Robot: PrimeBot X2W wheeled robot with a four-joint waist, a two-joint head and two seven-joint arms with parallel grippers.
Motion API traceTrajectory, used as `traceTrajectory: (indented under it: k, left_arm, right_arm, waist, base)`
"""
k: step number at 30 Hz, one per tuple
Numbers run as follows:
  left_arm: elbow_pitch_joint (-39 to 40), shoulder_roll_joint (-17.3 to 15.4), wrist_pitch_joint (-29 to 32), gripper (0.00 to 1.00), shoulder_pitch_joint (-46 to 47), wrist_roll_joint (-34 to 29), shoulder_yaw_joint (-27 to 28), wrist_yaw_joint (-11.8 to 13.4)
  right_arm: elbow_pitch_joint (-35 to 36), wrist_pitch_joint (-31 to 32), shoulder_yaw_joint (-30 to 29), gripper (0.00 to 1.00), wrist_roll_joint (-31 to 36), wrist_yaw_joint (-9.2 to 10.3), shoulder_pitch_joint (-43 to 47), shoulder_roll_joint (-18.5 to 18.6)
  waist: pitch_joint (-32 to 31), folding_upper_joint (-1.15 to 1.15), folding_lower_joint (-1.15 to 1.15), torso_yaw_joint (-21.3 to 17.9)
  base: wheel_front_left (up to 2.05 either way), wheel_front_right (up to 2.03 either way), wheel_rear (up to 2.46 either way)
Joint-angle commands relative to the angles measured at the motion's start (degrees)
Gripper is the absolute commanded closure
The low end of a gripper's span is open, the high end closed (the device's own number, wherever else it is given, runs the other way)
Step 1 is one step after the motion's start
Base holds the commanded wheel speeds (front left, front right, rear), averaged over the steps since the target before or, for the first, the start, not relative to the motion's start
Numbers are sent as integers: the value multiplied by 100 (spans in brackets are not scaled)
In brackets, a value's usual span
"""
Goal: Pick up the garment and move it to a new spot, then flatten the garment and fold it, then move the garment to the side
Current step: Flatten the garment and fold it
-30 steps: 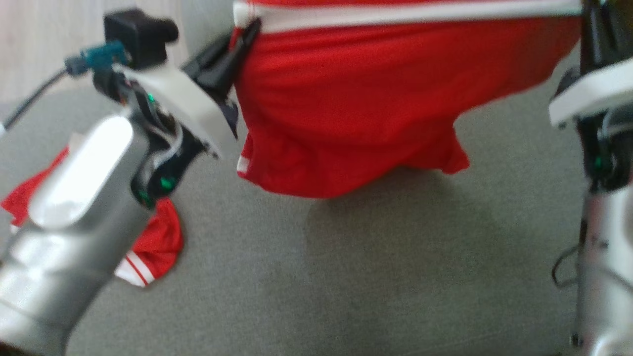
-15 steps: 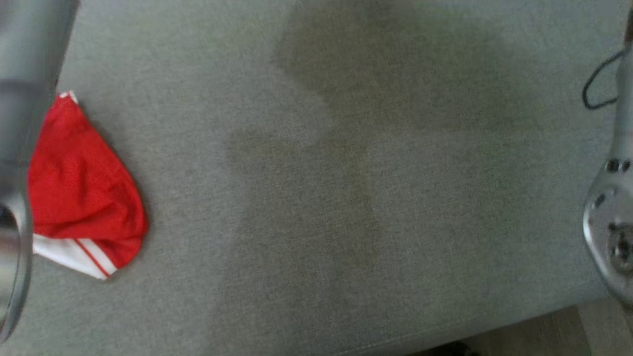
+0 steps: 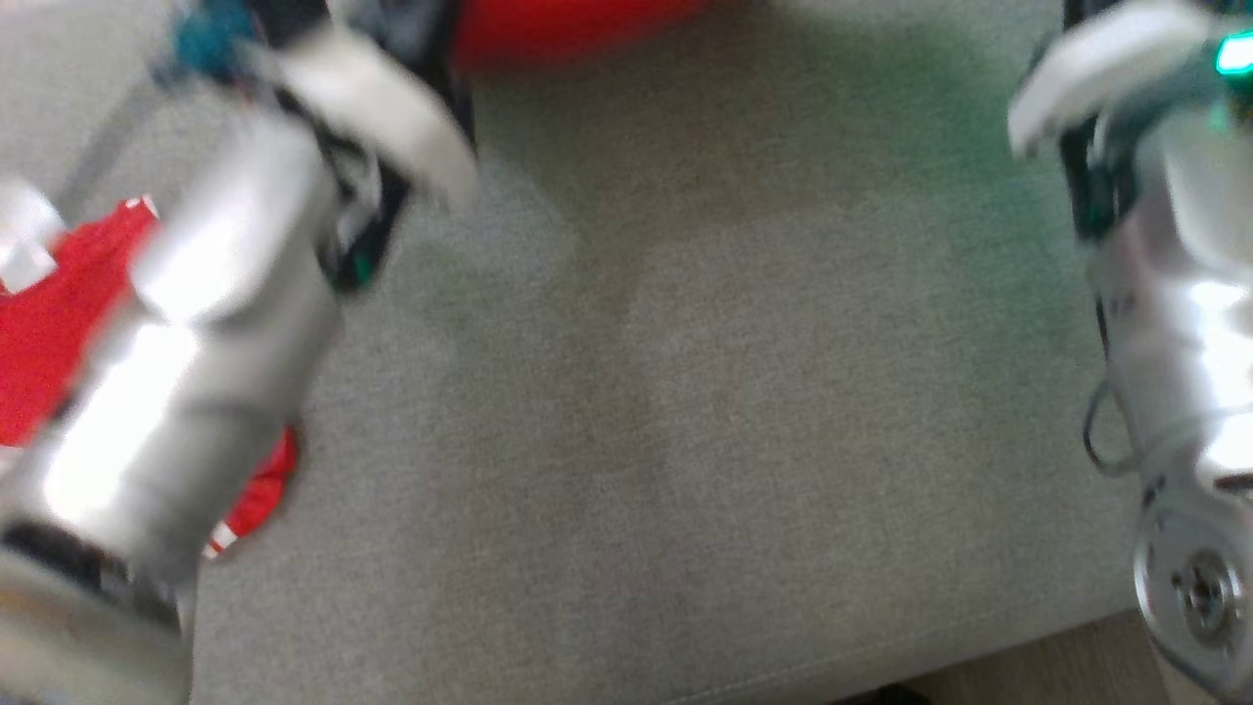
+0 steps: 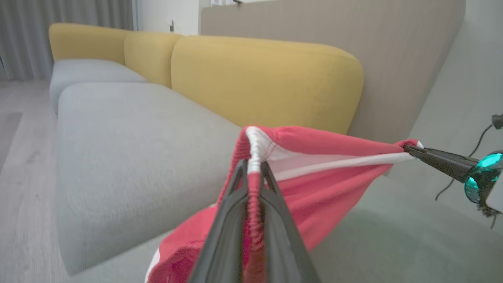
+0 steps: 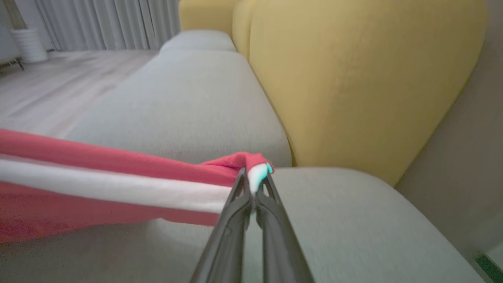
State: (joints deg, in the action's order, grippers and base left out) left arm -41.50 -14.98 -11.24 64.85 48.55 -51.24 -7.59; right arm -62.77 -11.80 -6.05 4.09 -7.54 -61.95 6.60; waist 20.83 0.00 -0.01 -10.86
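Holding 1 red garment [image 4: 322,184] stretched above grey sofa seat [image 5: 353,220]: my left gripper [image 4: 252,164] and right gripper [image 5: 254,177] each clenched on its white-banded edge.

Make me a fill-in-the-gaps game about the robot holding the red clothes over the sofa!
1. The garment is red with a ____ band.
2. The left gripper and the right gripper are both ____ on the garment.
3. The sofa's back cushions are ____.
Missing words: white; shut; yellow.
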Motion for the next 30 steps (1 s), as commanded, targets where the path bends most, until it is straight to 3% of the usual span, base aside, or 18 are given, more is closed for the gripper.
traceTrajectory:
  k: [1, 8, 14, 22, 30]
  left_arm:
    - [205, -289, -48, 100, 119, 88, 93, 12]
    - [777, -630, -40, 100, -1136, 442, -483, 11]
    - [1218, -652, -74, 100, -1799, 475, -678, 177]
    - [1755, -589, -124, 100, -2543, 485, -883, 574]
    - [2379, -511, -166, 100, -3202, 417, -1126, 1001]
  right_arm:
    - [104, 27, 113, 100, -89, 5, -53, 100]
    - [-373, 357, 840, 100, -705, 5, 694, 554]
    - [-273, 653, 1400, 100, -1382, 5, 1308, 882]
    - [422, 996, 1852, 100, -2169, 5, 2188, 1326]
    - [1538, 1246, 1600, 100, -2655, 5, 3120, 1747]
  waist:
    - [-141, 0, 1, 24]
    - [-653, 0, 1, 84]
    - [-1040, 0, 1, 140]
    - [-1504, 0, 1, 151]
    - [-1762, 0, 1, 164]
  base:
    - [0, 0, 0]
    - [0, 0, 0]
    - [0, 0, 0]
    - [0, 0, 0]
    - [0, 0, 0]
